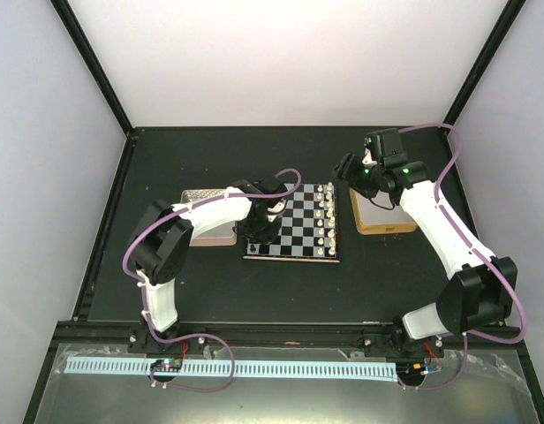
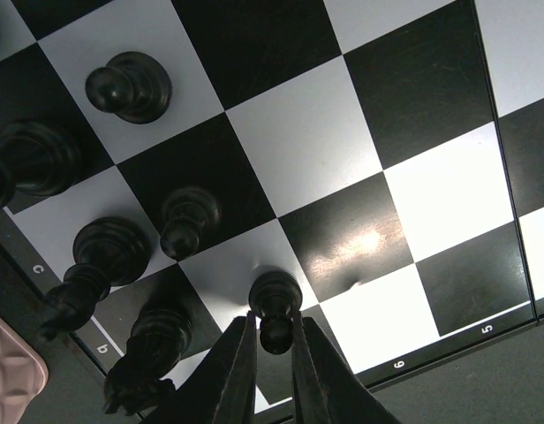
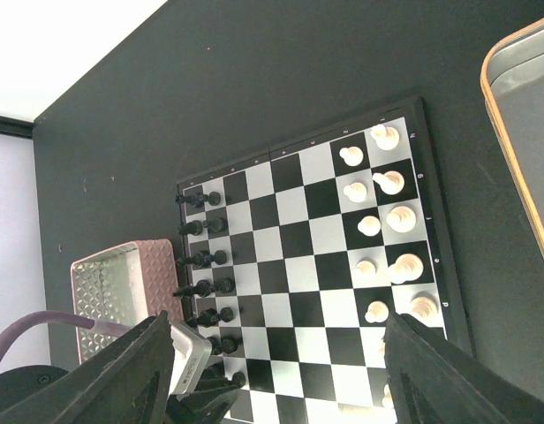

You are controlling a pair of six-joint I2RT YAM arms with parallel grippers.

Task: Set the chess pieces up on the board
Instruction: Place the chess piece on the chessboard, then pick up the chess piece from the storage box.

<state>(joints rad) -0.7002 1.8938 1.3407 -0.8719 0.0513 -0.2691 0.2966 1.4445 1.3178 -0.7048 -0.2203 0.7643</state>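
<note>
Black pieces [image 3: 206, 259] stand in 2 rows along the left side of the board [image 1: 294, 225], which lies in the middle of the table [image 1: 210, 159]. White pieces [image 3: 400, 216] stand in 2 rows along its right side. The left pincer [image 2: 272, 349] sits low over the near left corner of the board. Its fingers [image 2: 237, 371] are clenched on the head of a black pawn [image 2: 275, 296], which stands upright on a pale square close to the rim, in line with 2 other pawns. The right pincer [image 1: 344, 168] hangs spread wide and grasps nothing, near the far corner of the gold-rimmed tin [image 1: 384, 216], just right of the board. The visible part of that tin holds no pieces, and neither does the visible part of the pink tin [image 3: 122, 287] on the left. The setup looks nearly finished, with this pawn among the last to place. The left arm hides the nearest black squares, so I cannot tell if any gap remains there.
</note>
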